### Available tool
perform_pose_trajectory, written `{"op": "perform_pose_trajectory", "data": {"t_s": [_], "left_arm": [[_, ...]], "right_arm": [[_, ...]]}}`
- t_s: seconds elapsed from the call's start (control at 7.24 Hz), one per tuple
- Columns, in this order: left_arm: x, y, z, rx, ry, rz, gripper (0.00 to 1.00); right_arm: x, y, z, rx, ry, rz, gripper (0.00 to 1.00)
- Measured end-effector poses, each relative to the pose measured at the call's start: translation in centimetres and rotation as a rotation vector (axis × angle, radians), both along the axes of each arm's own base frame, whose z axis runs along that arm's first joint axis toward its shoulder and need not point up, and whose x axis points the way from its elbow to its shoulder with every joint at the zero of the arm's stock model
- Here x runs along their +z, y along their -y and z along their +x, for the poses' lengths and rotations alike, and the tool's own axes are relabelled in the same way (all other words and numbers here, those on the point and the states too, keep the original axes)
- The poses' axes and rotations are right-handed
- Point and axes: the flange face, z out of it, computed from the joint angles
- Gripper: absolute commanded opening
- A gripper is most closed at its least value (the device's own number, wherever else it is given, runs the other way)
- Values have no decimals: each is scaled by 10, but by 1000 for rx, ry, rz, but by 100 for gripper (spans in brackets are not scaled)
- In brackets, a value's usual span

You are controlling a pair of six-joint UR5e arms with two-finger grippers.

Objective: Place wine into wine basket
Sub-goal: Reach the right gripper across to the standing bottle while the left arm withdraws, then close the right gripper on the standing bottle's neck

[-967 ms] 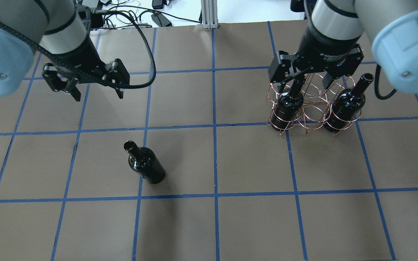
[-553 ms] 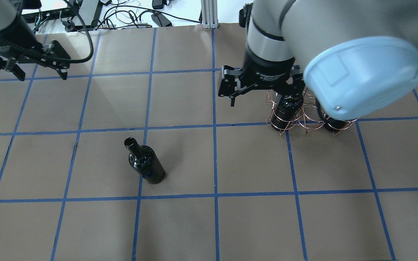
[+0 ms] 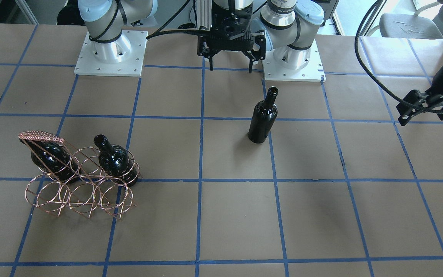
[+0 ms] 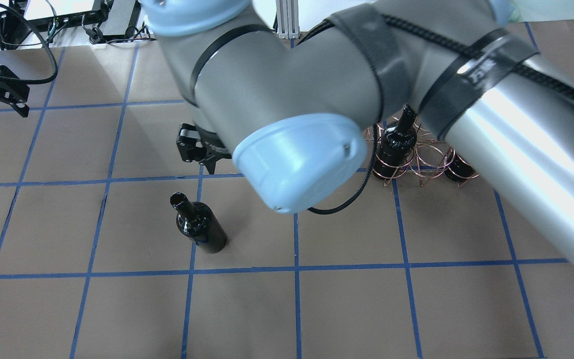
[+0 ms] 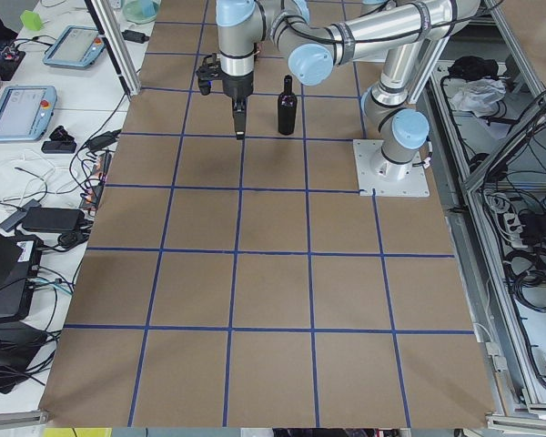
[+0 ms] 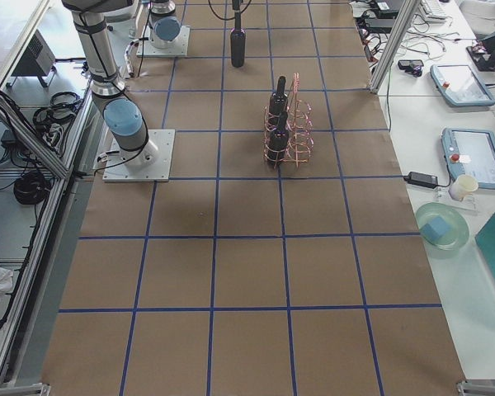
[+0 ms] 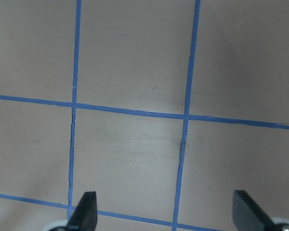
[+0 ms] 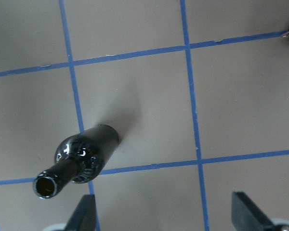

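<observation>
One loose wine bottle [image 3: 263,119] stands upright on the brown table, also in the overhead view [image 4: 200,227]. The wine basket [image 3: 79,192] holds two more bottles [image 3: 48,157] [image 3: 114,157] in the row nearer the robot; my right arm hides part of it in the overhead view [image 4: 426,157]. My right gripper [image 3: 230,68] is open and empty above the table, on the basket's side of the loose bottle. Its wrist view [image 8: 167,214] shows that bottle [image 8: 84,156] below, left of centre. My left gripper [image 3: 431,113] is open and empty far to the left, over bare table [image 7: 166,211].
Two white base plates [image 3: 110,54] [image 3: 294,57] sit at the robot's edge of the table. My right arm's elbow [image 4: 297,159] hangs over the middle of the table. Cables and devices [image 4: 68,20] lie beyond the far edge.
My right arm has swung left from above the basket to near the loose bottle. My left gripper has moved off to the far left edge. Both stay open; the bottles have not moved.
</observation>
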Motion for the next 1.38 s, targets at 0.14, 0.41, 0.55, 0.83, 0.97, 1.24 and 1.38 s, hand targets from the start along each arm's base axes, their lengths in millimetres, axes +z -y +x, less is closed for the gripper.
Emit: {"op": "perform_pose_trajectory", "data": {"t_s": [0.14, 0.41, 0.55, 0.83, 0.97, 1.24, 1.38], "left_arm": [[-2, -1, 15, 2, -22, -6, 100], [-1, 3, 32, 13, -24, -45, 100], [-1, 6, 36, 18, -17, -64, 100], [-3, 7, 40, 23, -11, -72, 100], [-5, 7, 40, 23, -13, -69, 100], [-8, 8, 41, 24, -15, -65, 100], [-9, 8, 41, 24, -16, -63, 100]], "right_arm": [[-12, -9, 23, -11, 16, 11, 98], [-42, -22, 62, -19, 20, 18, 98], [-53, -24, 76, -12, 24, 10, 98], [-72, -21, 89, 1, 26, 2, 98], [-85, -17, 93, 4, 18, 9, 98], [-101, -11, 99, 8, 19, 6, 93], [-105, -9, 100, 10, 17, 0, 93]]}}
